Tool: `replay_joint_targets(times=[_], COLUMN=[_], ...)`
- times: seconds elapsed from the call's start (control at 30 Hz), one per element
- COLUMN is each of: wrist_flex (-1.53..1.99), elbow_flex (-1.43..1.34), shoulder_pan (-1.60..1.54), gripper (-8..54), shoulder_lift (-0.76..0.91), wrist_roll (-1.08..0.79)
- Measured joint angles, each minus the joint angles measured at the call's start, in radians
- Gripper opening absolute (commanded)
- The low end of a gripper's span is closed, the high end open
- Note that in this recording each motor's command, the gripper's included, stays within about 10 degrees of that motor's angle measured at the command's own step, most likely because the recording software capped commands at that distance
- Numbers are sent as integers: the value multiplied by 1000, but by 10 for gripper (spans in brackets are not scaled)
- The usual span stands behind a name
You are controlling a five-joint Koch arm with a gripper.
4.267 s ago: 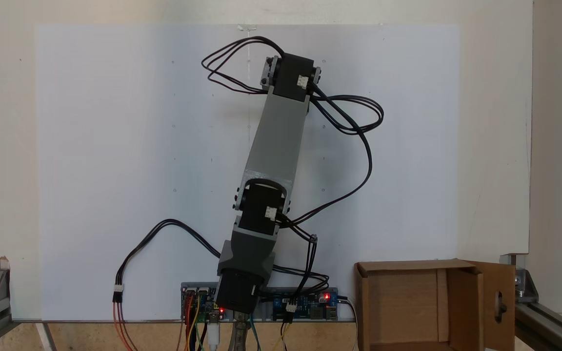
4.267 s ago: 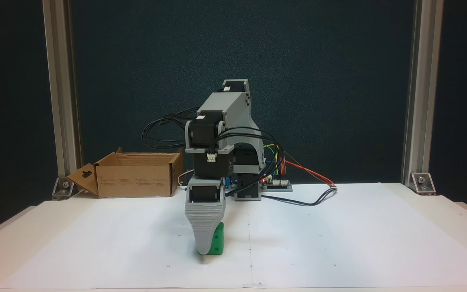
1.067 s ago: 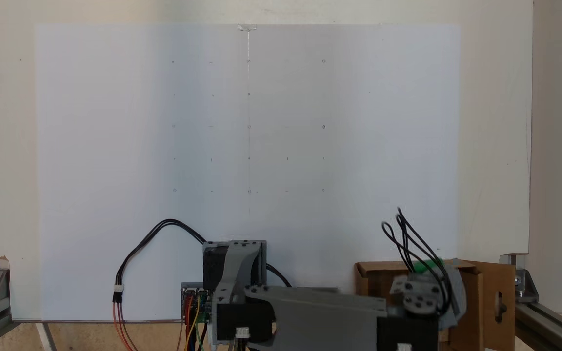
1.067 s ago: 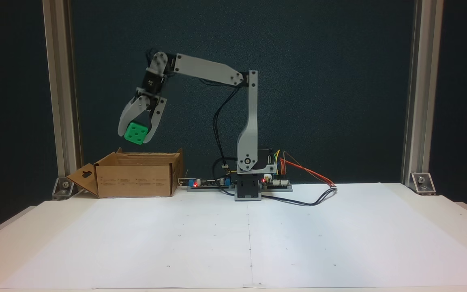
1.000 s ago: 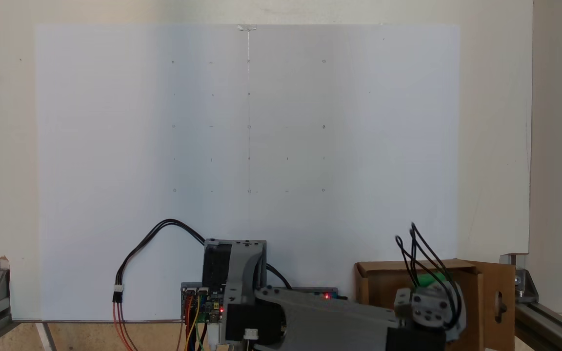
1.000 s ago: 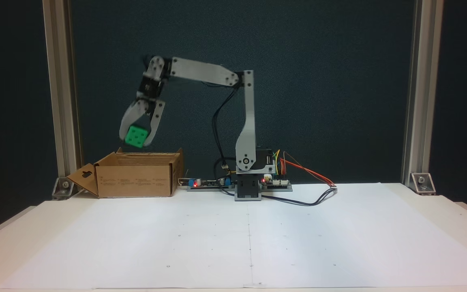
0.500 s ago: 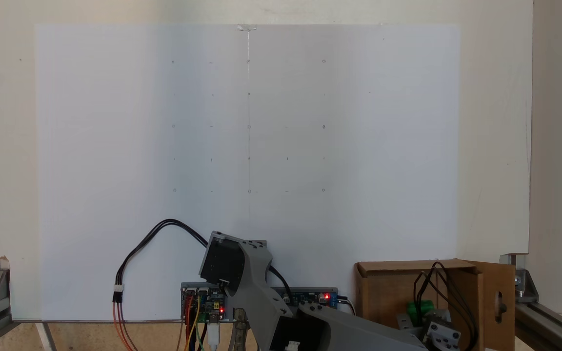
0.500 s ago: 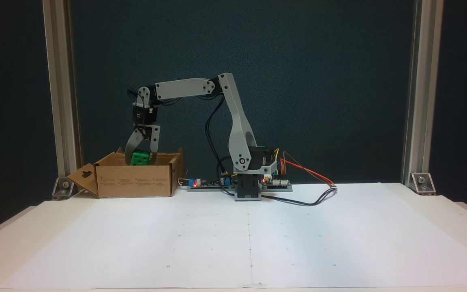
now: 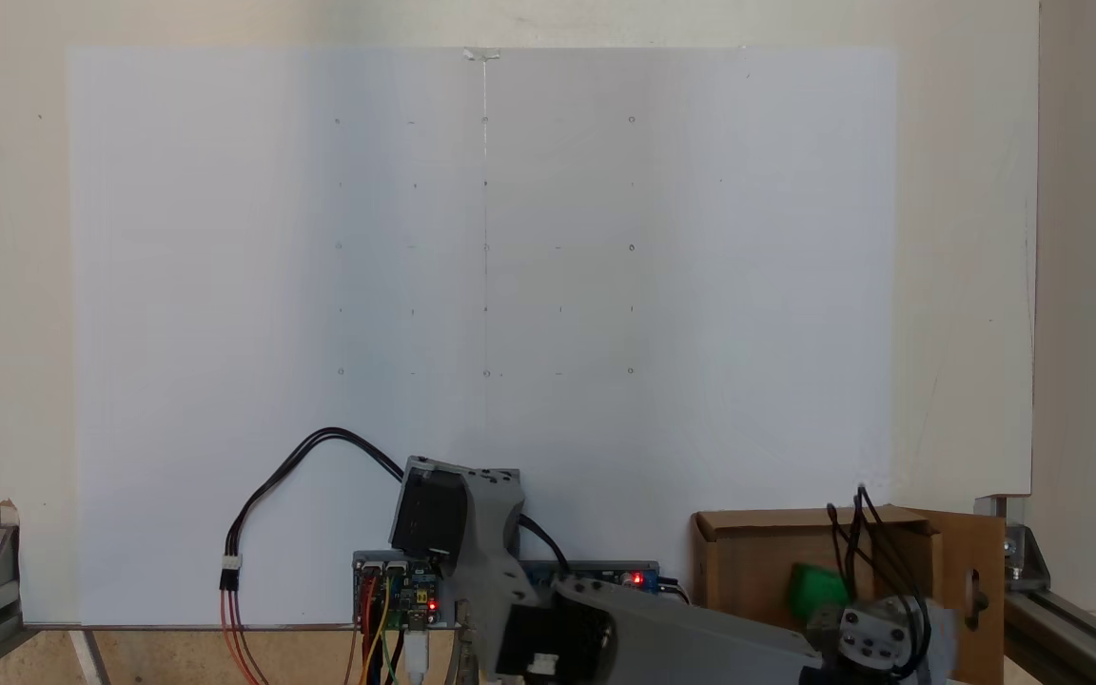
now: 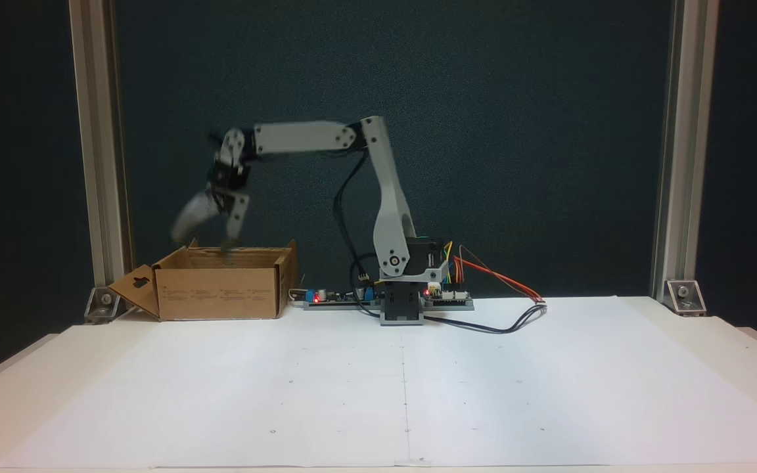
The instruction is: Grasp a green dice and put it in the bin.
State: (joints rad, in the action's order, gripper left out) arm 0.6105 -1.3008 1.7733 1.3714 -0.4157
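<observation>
The jaws of the gripper (image 10: pixel 204 240) are spread and hold nothing, blurred, just above the rim of the bin (image 10: pixel 217 292). The dice (image 9: pixel 814 590) lies below them inside the bin. The step in hand looks like withdrawal after release: best to lift straight up so neither jaw catches the cardboard wall or drags the bin. The top-down fixed view shows the dice on the bin floor, which the side-on fixed view hides behind the wall; that side-on one shows the jaw gap.
</observation>
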Motion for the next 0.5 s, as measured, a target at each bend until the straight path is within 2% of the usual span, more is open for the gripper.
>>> replay_joint_targets(times=[0.13,0.2,0.3,0.5], wrist_flex=[-41,-83,-104,-104], elbow_flex=[86,91,91,91], shoulder_pan=[-178,-296,-506,-939], gripper=[365,403,425,448], shoulder_lift=[124,190,264,305], wrist_roll=[161,244,362,394])
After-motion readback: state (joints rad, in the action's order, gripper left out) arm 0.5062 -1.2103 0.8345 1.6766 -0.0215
